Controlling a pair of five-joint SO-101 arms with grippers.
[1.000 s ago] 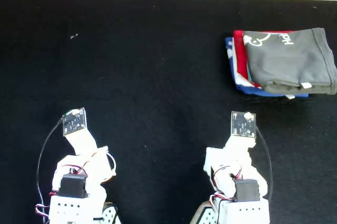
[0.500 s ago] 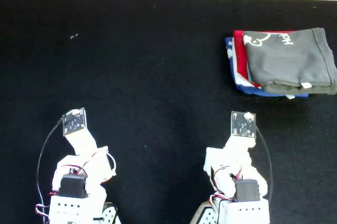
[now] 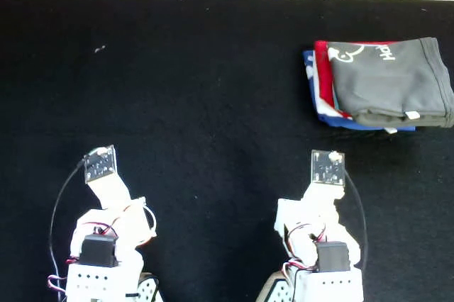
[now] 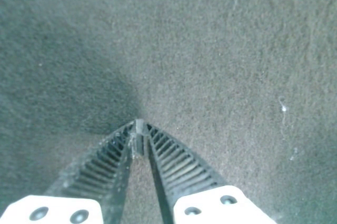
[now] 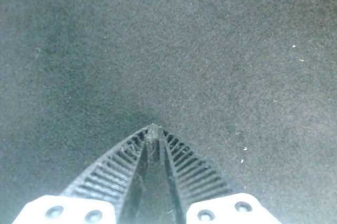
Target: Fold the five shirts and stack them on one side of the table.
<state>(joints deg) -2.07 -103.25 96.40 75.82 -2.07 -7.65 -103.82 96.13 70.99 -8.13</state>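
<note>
Left gripper (image 4: 138,129): the toothed fingers meet at their tips with nothing between them, pointing down at the black table cloth (image 3: 198,89).
Right gripper (image 5: 153,132): the same, fingers pressed together, empty, over bare cloth.
Arms: the left arm (image 3: 106,203) and right arm (image 3: 319,210) sit tucked at the near edge of the table, well apart from the shirts.
Stack of shirts (image 3: 383,86): it lies on the far right part of the table, with a grey shirt (image 3: 390,79) on top, a red shirt (image 3: 323,68) peeking out below it and a blue shirt (image 3: 369,125) at the bottom. The layers cannot be counted to five from here.
Progress: the folding looks done or nearly so, since every garment in sight lies in the pile.
Risk, slipping: the edges are staggered, not flush, and the grey shirt sits shifted to the right of the layers under it. A nudge from a closed gripper would likely slide it off or open a fold.
Risk, snagging: a white tag (image 3: 412,115) hangs loose at the near edge, and toothed fingers passing close could catch it and drag the top layer.
High view adds: the stack, its colours and its place relative to both arms.
Wrist views add: how the fingers stand, and the lint-flecked cloth just beneath each tip.
</note>
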